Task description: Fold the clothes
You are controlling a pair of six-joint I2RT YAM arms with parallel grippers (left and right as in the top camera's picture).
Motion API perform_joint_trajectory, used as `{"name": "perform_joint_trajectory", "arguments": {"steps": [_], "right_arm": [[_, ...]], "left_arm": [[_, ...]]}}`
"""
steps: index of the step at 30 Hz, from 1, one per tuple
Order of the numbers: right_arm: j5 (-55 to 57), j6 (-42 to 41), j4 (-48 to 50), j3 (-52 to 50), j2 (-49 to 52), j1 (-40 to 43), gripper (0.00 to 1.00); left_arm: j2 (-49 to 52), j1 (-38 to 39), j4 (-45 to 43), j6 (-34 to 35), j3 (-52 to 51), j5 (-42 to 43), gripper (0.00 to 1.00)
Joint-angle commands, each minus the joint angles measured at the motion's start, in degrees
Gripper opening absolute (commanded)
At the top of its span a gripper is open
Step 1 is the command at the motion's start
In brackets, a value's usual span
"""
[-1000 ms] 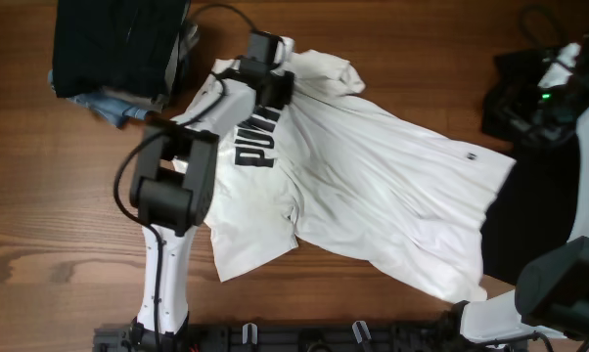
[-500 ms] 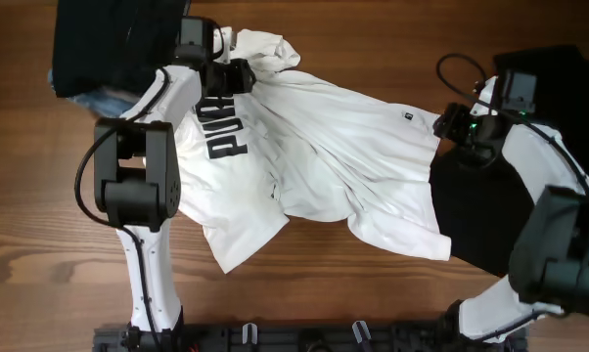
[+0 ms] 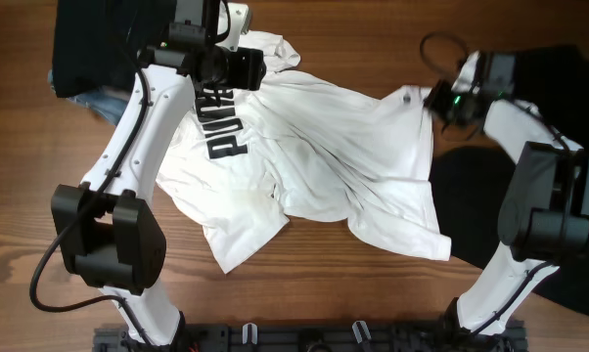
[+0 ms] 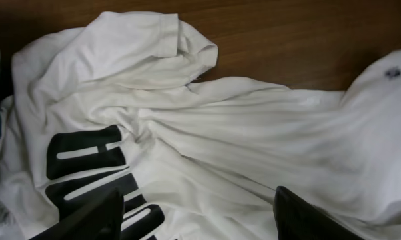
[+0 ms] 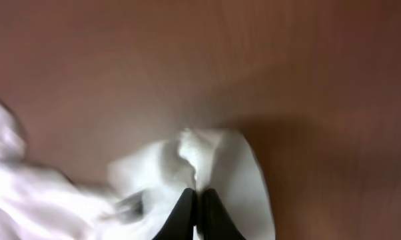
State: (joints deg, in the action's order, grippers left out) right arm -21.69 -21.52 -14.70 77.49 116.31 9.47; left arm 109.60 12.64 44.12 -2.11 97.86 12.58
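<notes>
The clothes (image 3: pixel 343 147), a white T-shirt with black lettering (image 3: pixel 221 122), lie crumpled and partly spread across the middle of the table. My left gripper (image 3: pixel 248 68) hovers over the shirt's far left part near a sleeve. In the left wrist view its fingers (image 4: pixel 90 217) stand wide apart above the fabric (image 4: pixel 254 133), and the gripper (image 4: pixel 197 220) holds nothing. My right gripper (image 3: pixel 433 98) is at the shirt's far right corner. In the right wrist view the gripper (image 5: pixel 198 203) is shut, pinching a fold of white cloth (image 5: pixel 220 160).
A dark pile of garments (image 3: pixel 118 44) with a blue cloth (image 3: pixel 104 103) under it lies at the far left corner. A black cloth (image 3: pixel 559 196) covers the right side under the right arm. A black rail (image 3: pixel 304 337) runs along the front edge.
My left gripper has opened and let go of the shirt, its arm lifting. My right gripper swung in from the right to the shirt's far right corner and shut on it.
</notes>
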Motion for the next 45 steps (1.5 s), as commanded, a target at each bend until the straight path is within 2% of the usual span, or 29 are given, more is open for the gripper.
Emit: {"name": "perform_joint_trajectory", "arguments": {"steps": [1, 3, 4, 5, 6, 7, 9, 10, 11, 12, 13, 14, 16, 18, 22, 24, 26, 29, 30, 32, 33, 34, 36, 37, 38, 39, 41, 43, 45], "right_arm": [[-2.12, -4.15, 1.99, 15.04, -0.70, 3.21, 0.04], [0.35, -4.15, 2.93, 18.69, -0.70, 3.41, 0.04], [0.90, -4.15, 3.23, 18.71, -0.70, 3.41, 0.17], [1.88, -3.96, 2.14, 18.67, -0.44, 3.41, 0.80], [3.78, -2.82, -0.31, 18.67, -0.44, 3.63, 0.94], [4.11, 0.28, -3.10, 18.67, -0.59, 4.28, 0.99], [4.13, 2.10, -13.09, 18.67, -1.07, 6.62, 0.99], [4.11, 1.88, -19.85, 18.67, -1.18, 8.13, 0.85], [4.22, 1.81, -26.67, 18.64, -1.18, 9.53, 0.66], [5.29, 1.77, -33.35, 18.21, -1.11, 10.62, 0.38], [5.73, 1.77, -36.17, 17.70, -1.11, 10.99, 0.22], [6.95, 1.77, -39.67, 16.46, -1.11, 11.28, 0.14], [12.02, -0.74, -42.10, 12.48, -1.11, 11.04, 0.08], [17.57, -5.44, -40.74, 4.90, -1.09, 11.13, 0.07], [19.04, -8.83, -35.58, -6.12, -1.01, 12.81, 0.04], [26.38, -10.58, -32.65, -8.61, -1.01, 15.67, 0.04], [34.62, -11.67, -31.36, -7.52, -1.03, 19.93, 0.04], [35.60, -10.45, -33.40, 0.22, -1.05, 28.55, 0.04], [34.51, -6.58, -34.51, 5.44, -1.29, 31.76, 0.05], [32.02, -1.73, -35.58, 10.67, -1.38, 33.14, 0.05], [29.75, 0.74, -35.80, 12.46, -1.49, 33.20, 0.14], [26.51, 3.52, -36.74, 14.82, -1.86, 33.07, 0.27], [21.09, 3.48, -38.36, 17.35, -3.08, 32.92, 0.33], [10.03, 6.64, -39.80, 17.92, -5.16, 32.63, 0.35], [4.79, 6.64, -42.51, 17.90, -6.01, 32.06, 0.36], [1.86, 6.54, -47.01, 17.75, -6.27, 30.91, 0.35], [5.51, 7.78, -54.73, 14.99, -6.08, 27.06, 0.27], [10.64, 7.63, -53.72, 8.13, -6.05, 22.95, 0.27], [14.84, 2.75, -47.82, -0.48, -6.05, 19.98, 0.19]], "left_arm": [[-0.85, -0.28, 0.79, -0.94, 0.09, -2.71, 0.72], [-0.85, -0.28, 1.18, -0.94, 0.07, -3.76, 0.75], [-0.85, -0.31, 1.49, -0.94, 0.07, -4.26, 0.76], [-0.85, -0.39, 2.38, -0.94, 0.07, -5.31, 0.78], [-0.85, -0.55, 3.58, -0.94, 0.07, -6.23, 0.79], [-0.85, -0.90, 4.92, -0.94, 0.07, -6.84, 0.85], [-0.85, -2.03, 8.13, -0.90, 0.07, -7.15, 0.89], [-0.85, -2.78, 9.97, -0.90, 0.07, -7.15, 0.91], [-0.85, -3.43, 11.47, -0.90, 0.07, -7.15, 0.93], [-0.85, -4.13, 13.31, -0.90, 0.07, -7.13, 0.93], [-0.85, -4.50, 14.45, -0.90, 0.07, -7.13, 0.92], [-0.85, -4.68, 15.85, -0.92, 0.07, -7.10, 0.91], [-0.85, -4.66, 18.84, -0.90, 0.07, -7.10, 0.87], [-0.85, -4.61, 22.38, -0.87, 0.07, -7.10, 0.84], [-0.85, -4.63, 28.33, -0.87, 0.07, -7.10, 0.84], [-0.85, -4.63, 29.46, -0.87, 0.07, -7.10, 0.84], [-0.85, -4.63, 29.64, -0.87, 0.07, -7.10, 0.84], [-0.85, -4.63, 29.66, -0.87, 0.07, -7.10, 0.85], [-0.85, -4.63, 29.66, -0.87, 0.07, -7.10, 0.86], [-0.85, -4.63, 29.66, -0.63, 0.07, -7.10, 0.88], [-0.85, -4.68, 29.66, -0.63, 0.07, -7.10, 0.89], [-0.85, -4.68, 29.66, -0.66, 0.07, -7.10, 0.90], [-0.85, -4.68, 29.88, -0.61, 0.07, -7.10, 0.90], [-0.85, -4.68, 30.16, -0.61, 0.07, -7.10, 0.91], [-0.85, -4.68, 30.16, -0.61, 0.07, -7.10, 0.91], [-0.85, -4.68, 30.12, -0.50, 0.07, -7.10, 0.91], [-0.85, -4.68, 30.08, -0.46, 0.07, -7.10, 0.91], [-0.85, -4.68, 30.08, -0.46, 0.07, -7.10, 0.93], [-0.85, -4.68, 30.08, -0.46, 0.07, -7.10, 0.94]]}}
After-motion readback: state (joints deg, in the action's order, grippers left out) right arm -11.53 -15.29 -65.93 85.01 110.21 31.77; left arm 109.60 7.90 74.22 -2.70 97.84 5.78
